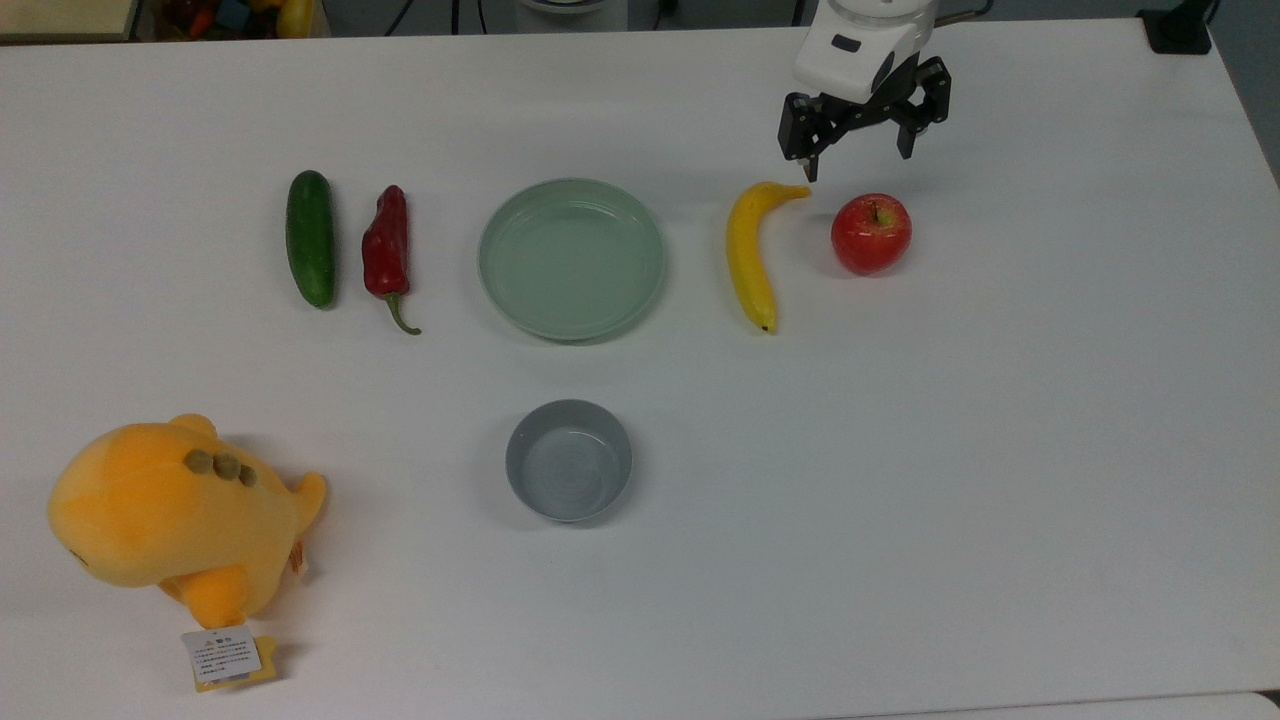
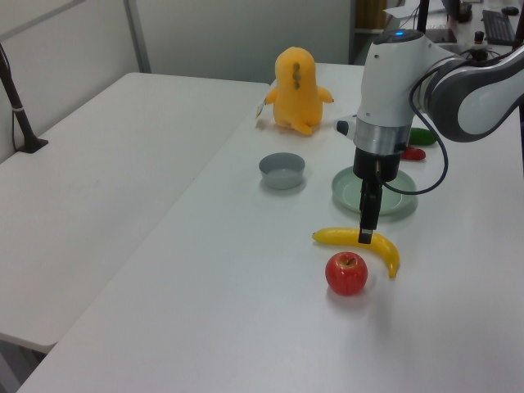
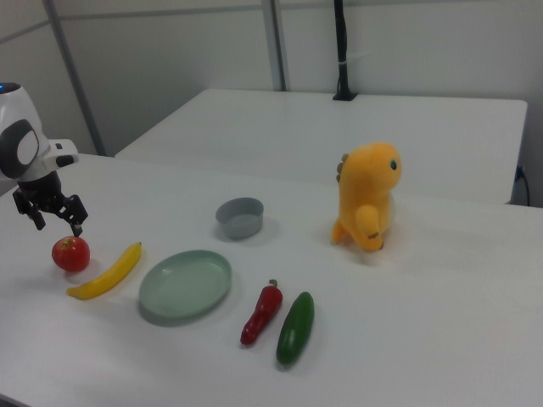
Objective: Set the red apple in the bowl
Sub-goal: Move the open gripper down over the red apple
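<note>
My fingers (image 1: pixel 860 158) are spread wide, holding nothing, hanging above the bench (image 1: pixel 1000 450) just behind the red apple (image 1: pixel 871 233) in the top view. Not touching it. In the left view they line up edge-on, so the gap is hidden and one finger overlaps the banana (image 2: pixel 360 242). Apple sits on the bench at the top view's right, just beside the banana, well apart from the bowl (image 1: pixel 568 460). Bowl is empty, in front of the green plate (image 1: pixel 571 259). Chili (image 1: pixel 386 248) and cucumber (image 1: pixel 309 237) lie at the top view's left of the plate. Plush toy (image 1: pixel 165 515) is at the near left corner. In the left view my arm (image 2: pixel 409 78) hides part of the chili and cucumber.
</note>
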